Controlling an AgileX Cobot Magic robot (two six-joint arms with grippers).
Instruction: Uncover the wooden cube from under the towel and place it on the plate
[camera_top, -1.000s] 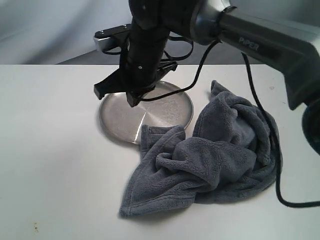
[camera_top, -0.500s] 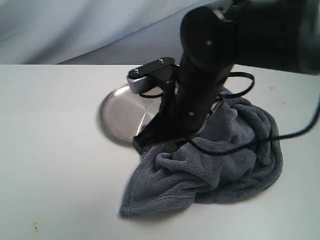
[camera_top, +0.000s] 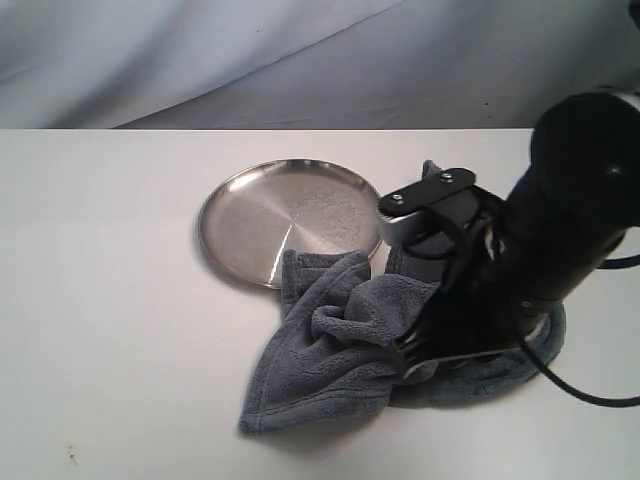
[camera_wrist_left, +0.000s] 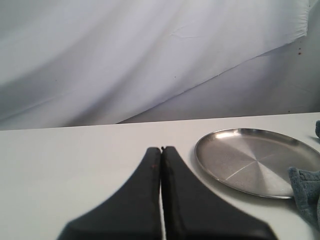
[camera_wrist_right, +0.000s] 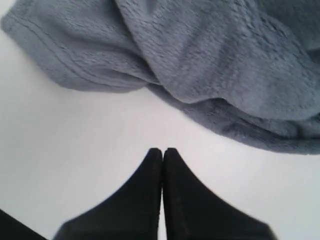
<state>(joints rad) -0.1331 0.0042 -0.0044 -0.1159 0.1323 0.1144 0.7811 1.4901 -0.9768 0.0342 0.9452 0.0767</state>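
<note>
1. Two arms make up the rig, but only the right arm (camera_top: 565, 225) shows in the exterior view; it leans down over the right part of the towel (camera_top: 330, 345) and hides some of the cloth
2. On the right gripper (camera_wrist_right: 162, 151) the jaws are pressed together with nothing between them; in its wrist view the tips hang over bare desk (camera_top: 110, 300), just beside the towel's hemmed edge and not touching it
3. On the left gripper (camera_wrist_left: 161, 149) the jaws are likewise closed flat against each other and hold nothing; its wrist view shows it held well above the desk, with the plate (camera_top: 270, 215) near the tips but apart from them
4. The plate lies flat on the desk, a little left of the middle and towards the far side, its brushed steel catching a streak of light
5. The towel sits in a bunched heap near and right of the plate; one fold overlaps the plate's near right rim, and a flatter corner spreads towards the near left
6. The wooden cube shows in none of the views, so I cannot tell where under the towel's folds it lies
7. A pale draped cloth (camera_top: 200, 50) hangs behind the far edge of the desk
</note>
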